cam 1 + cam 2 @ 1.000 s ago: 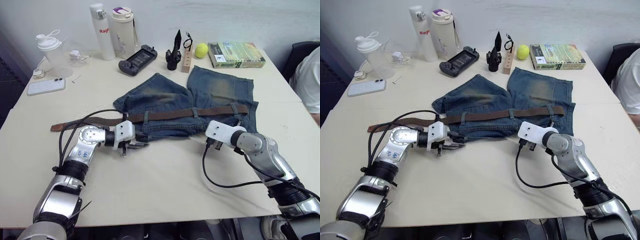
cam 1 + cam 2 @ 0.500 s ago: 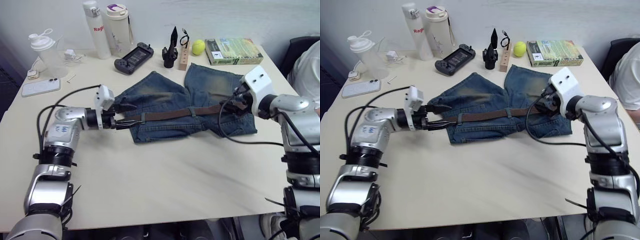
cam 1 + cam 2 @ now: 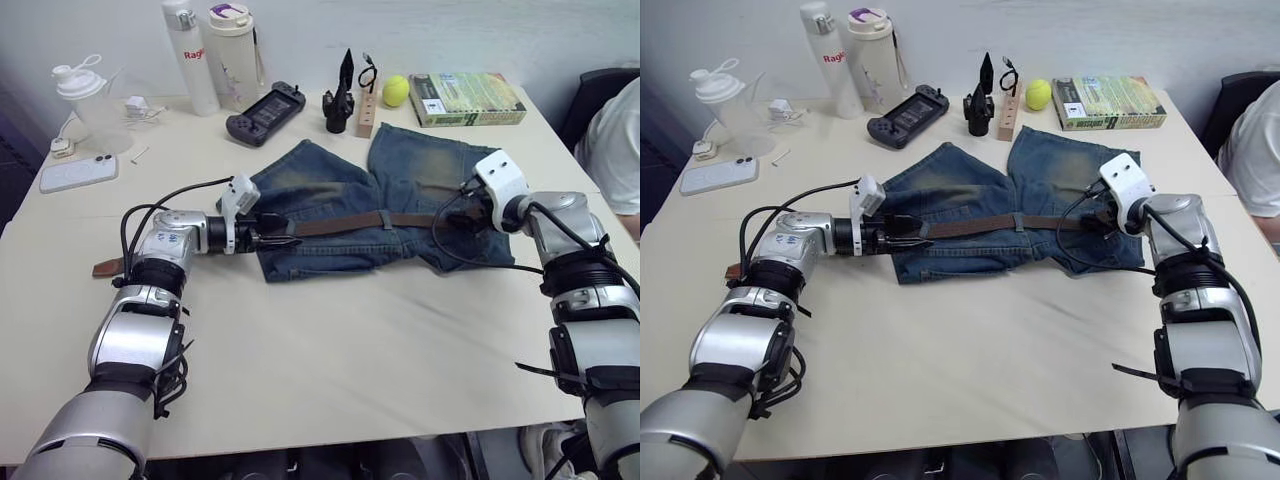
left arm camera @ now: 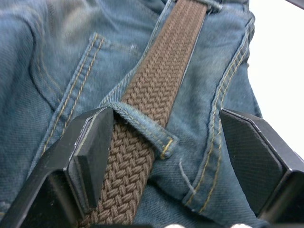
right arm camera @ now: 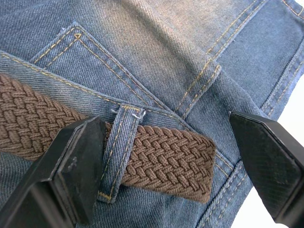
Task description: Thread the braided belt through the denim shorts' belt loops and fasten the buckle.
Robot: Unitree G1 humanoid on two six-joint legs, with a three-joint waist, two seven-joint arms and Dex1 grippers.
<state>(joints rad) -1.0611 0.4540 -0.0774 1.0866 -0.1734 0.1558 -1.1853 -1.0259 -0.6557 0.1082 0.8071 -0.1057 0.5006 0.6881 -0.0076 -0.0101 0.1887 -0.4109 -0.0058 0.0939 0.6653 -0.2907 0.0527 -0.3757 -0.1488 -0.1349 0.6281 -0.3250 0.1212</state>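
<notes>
belt (image 3: 350, 222) runs thru loops (image 4: 142, 124) on shorts (image 3: 330, 190). left hand (image 4: 156, 161) & right hand (image 5: 161, 166) both spread wide over it, gripping nothing.

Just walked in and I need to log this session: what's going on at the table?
A two-armed robot is threading a braided belt through the belt loops of denim shorts spread on the table. The left gripper hangs open over the belt at the waistband's left end, where one loop crosses it. The right gripper hangs open over the right end, where the belt's end just clears a loop. A leather end lies on the table to the left. No buckle is fastened.
</notes>
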